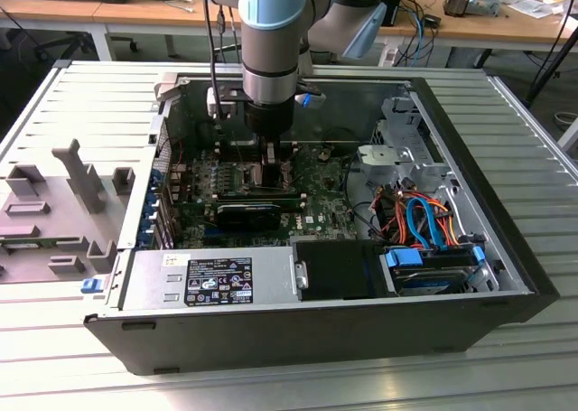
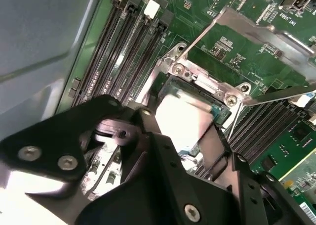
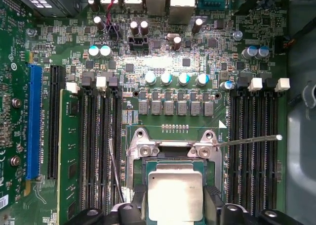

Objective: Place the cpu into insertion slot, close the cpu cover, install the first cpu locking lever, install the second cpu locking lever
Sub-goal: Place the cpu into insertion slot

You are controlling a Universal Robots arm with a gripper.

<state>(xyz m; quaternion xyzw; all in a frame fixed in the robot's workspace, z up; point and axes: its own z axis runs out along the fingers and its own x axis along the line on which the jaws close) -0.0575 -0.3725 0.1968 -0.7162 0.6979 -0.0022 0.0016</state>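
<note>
Scene: my arm reaches down into an open computer case (image 1: 506,280) that lies on its side on a ribbed grey desk (image 1: 506,366).
Claw: my black claw (image 3: 175,202) hangs low over the socket, close about the cpu. I cannot tell whether it is grasping the chip or has released it.
Cpu: the cpu (image 3: 175,190) is a flat square chip with a dull silver top. It lies inside the insertion slot (image 3: 139,151), square to the silver rim. It appears to be seated, though from straight above I cannot be sure it is fully down.
Cpu cover: in the second wrist view the cpu cover (image 2: 261,29), a thin metal frame with a square window, stands tilted up and open, clear of the chip.
Locking lever: a thin wire locking lever (image 3: 252,140) juts out unlatched across the memory slots (image 3: 252,175).
Handling: I judge the chip light, rigid and smooth. The metal top should tolerate contact, but the underside and the socket contacts are likely fragile.
Where to hold: two opposite side edges, kept level, with only gentle pressure.
Cover and lever: both look like thin springy metal, best pushed near their free ends.
Writing: small white lettering runs across the green board, and a black-and-white sticker (image 1: 219,280) sits on the metal box at the case front. I leave both unread.
</note>
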